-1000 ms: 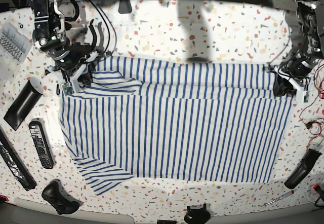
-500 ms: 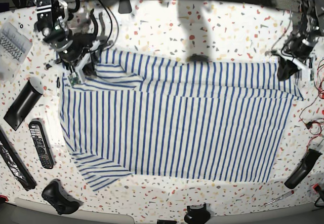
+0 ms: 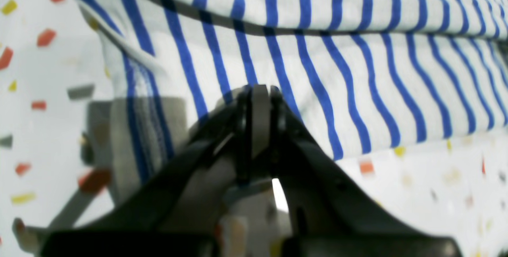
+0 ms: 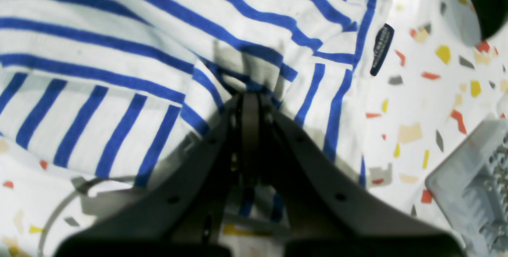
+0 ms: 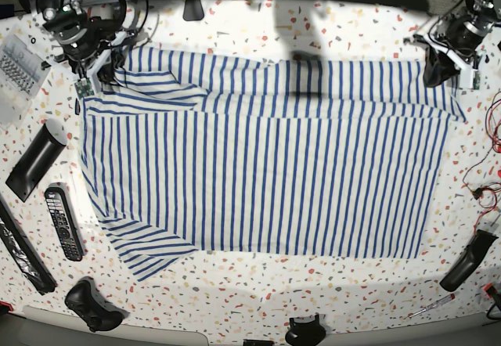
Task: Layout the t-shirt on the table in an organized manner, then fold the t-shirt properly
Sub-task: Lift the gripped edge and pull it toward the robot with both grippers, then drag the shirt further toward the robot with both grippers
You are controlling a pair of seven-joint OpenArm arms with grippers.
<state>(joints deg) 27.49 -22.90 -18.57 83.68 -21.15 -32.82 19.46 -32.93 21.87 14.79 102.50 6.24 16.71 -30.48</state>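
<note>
The white t-shirt (image 5: pixel 266 158) with thin blue stripes lies spread across the table (image 5: pixel 344 29), its far edge lifted and stretched between both arms. My left gripper (image 5: pixel 435 76) is at the base view's far right, shut on the shirt's far right corner; in the left wrist view its closed tips (image 3: pixel 260 90) pinch the striped cloth (image 3: pixel 337 70). My right gripper (image 5: pixel 95 77) at the far left is shut on the shirt near the sleeve; its wrist view shows the closed tips (image 4: pixel 250 96) buried in a fold of the t-shirt (image 4: pixel 119 50). A sleeve (image 5: pixel 149 250) sticks out at the lower left.
A grey parts box (image 5: pixel 17 68) sits at the far left, with a black speaker bar (image 5: pixel 33 164), remote (image 5: pixel 64 223) and game controller (image 5: pixel 92 305) below it. Another controller (image 5: pixel 305 332) rests at the front edge. A black handle (image 5: pixel 468 261) and red wires (image 5: pixel 485 193) lie at right.
Both grippers have moved toward the far side of the table, dragging the shirt's far edge with them. The cloth is now stretched wider and flatter. Both stayed shut.
</note>
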